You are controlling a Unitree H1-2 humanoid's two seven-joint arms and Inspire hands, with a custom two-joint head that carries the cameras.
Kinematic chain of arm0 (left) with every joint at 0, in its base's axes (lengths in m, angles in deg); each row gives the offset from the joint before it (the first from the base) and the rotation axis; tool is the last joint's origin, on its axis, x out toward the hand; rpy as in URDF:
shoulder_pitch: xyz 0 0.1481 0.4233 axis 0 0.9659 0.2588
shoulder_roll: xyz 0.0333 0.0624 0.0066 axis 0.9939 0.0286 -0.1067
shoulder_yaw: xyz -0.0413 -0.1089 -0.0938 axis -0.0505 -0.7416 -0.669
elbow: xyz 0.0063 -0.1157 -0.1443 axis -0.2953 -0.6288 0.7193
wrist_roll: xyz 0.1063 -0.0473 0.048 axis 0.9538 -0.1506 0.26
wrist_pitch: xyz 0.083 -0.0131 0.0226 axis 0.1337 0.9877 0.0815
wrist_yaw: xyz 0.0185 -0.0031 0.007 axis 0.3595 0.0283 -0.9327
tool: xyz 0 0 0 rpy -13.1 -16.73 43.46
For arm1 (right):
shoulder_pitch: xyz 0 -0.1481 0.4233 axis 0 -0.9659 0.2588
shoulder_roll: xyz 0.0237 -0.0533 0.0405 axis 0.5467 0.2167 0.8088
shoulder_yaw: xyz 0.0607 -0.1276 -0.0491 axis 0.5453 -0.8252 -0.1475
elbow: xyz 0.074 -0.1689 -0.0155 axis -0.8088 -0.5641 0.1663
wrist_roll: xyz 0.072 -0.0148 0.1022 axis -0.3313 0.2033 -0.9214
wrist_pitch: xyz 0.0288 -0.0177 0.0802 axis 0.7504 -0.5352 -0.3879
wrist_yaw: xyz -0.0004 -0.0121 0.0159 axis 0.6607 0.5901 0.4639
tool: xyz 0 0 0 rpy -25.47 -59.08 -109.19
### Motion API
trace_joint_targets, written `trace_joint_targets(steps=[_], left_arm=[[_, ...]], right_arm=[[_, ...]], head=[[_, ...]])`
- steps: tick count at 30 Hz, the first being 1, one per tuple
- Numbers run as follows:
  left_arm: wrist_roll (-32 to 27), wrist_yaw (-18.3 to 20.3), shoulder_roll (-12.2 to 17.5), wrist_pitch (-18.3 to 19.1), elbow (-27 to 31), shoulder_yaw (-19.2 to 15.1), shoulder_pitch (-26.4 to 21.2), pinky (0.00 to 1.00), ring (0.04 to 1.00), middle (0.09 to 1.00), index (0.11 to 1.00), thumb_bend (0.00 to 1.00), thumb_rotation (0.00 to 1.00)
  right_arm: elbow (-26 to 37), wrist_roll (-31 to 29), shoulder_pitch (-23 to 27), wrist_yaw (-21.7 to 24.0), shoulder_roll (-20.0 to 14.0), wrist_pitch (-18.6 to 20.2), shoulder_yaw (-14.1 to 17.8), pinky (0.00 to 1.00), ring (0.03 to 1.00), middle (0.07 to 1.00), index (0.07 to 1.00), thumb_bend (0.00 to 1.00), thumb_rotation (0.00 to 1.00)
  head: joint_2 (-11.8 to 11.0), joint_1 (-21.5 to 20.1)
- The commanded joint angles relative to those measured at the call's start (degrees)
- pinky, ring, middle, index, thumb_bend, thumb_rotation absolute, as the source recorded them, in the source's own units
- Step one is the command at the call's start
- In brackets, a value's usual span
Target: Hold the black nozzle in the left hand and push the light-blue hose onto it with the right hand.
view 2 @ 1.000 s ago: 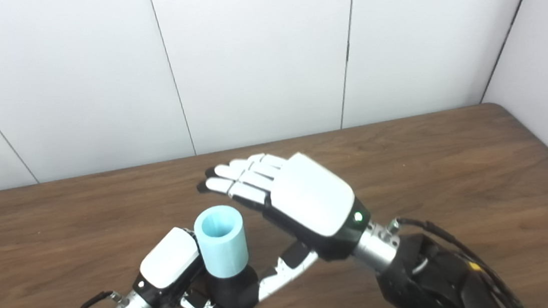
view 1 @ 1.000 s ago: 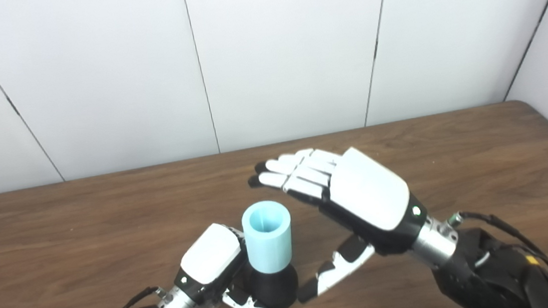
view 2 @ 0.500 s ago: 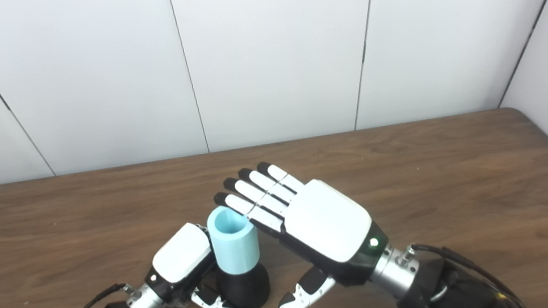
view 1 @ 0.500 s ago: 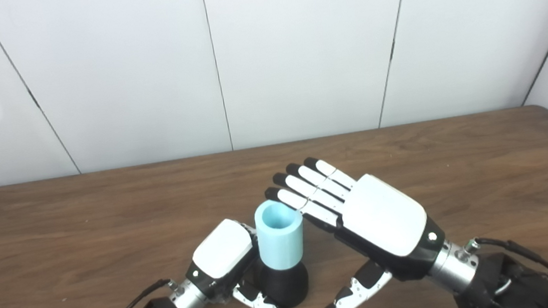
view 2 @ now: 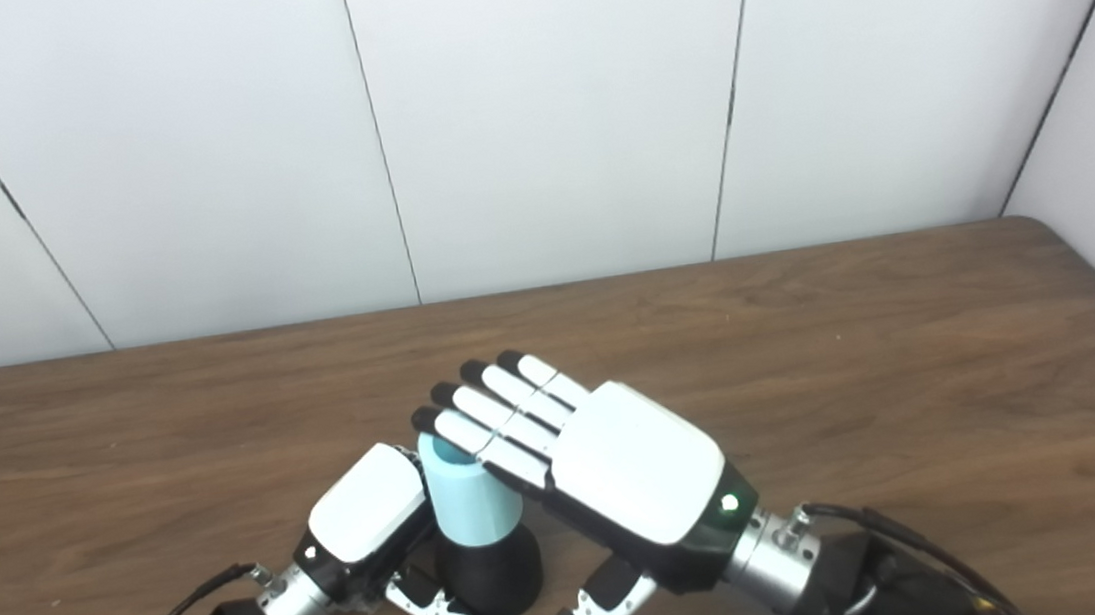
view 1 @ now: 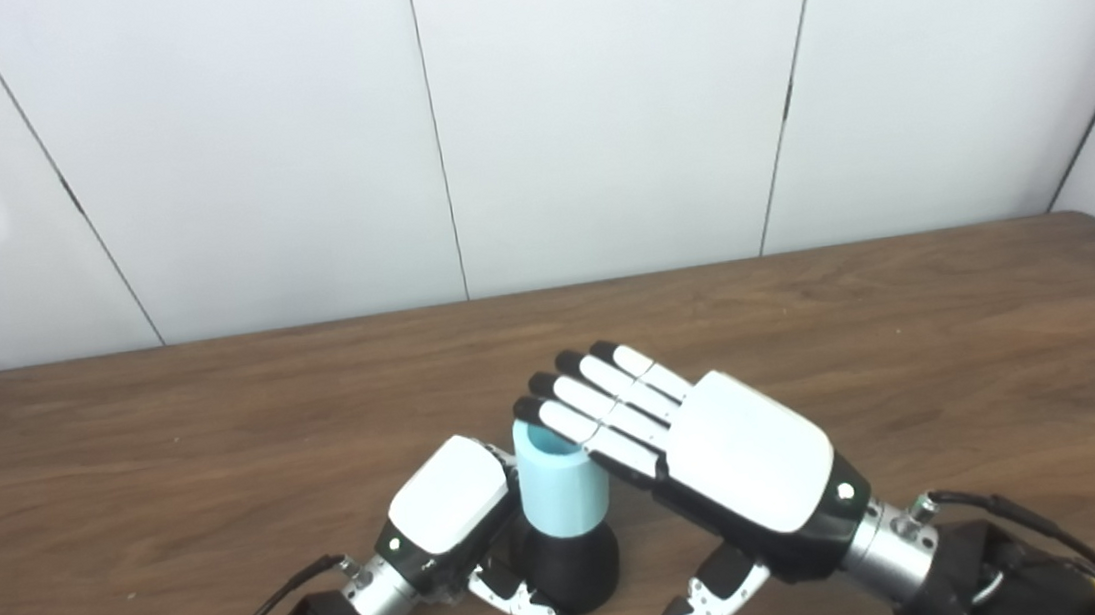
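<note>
We see two risks from here. Our right hand [view 1: 722, 451] lies flat, fingers straight and together, holding nothing, one finger [view 1: 558, 417] resting across the open top of the hose [view 1: 560, 487]. Only one finger covers the rim, across its back and right side, so a downward push could land off-centre and tilt the hose on the nozzle [view 1: 572, 566] instead of seating it straight. The finger could also slide off the rim, since nothing is wrapped around the hose to steady it.

The second risk sits with our left hand [view 1: 446, 503]. It is clamped on the nozzle, with its thumb curled around the front of the base, low beside the table [view 1: 121, 469]. If that grip is loose, we judge the nozzle may skid or rock under the load.

The hose stands upright on the nozzle, with the nozzle's black flare showing below its lower edge. The left hand is touching the nozzle on its left; the right hand comes over it from the right and above. How deep the hose is seated, we cannot tell.
</note>
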Motion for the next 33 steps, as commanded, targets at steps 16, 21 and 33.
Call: trace_joint_targets(steps=[16,21,33], left_arm=[[-0.2,0.69,-3.12,-0.43,-5.65,2.76,6.67,0.1,0.152,0.471,0.482,0.52,0.0],[-0.22,0.42,-3.23,-0.43,-5.85,2.74,6.58,0.1,0.15,0.471,0.482,0.52,0.0],[-1.95,1.42,-3.31,-0.43,-6.07,2.16,6.87,0.1,0.148,0.471,0.482,0.52,0.0]], right_arm=[[-1.51,0.8,0.02,6.58,0.64,2.15,-3.38,0.93,0.976,0.979,0.948,0.93,0.85],[-2.4,0.65,-0.26,6.3,0.2,2.24,-3.78,0.93,0.98,0.979,0.951,0.93,0.85],[-2.92,0.87,-1.27,5.54,-0.58,1.72,-4.71,0.96,0.984,0.976,0.944,0.93,0.86]], head=[[0.01,-0.09],[-0.06,0.01],[-0.17,-0.06]])
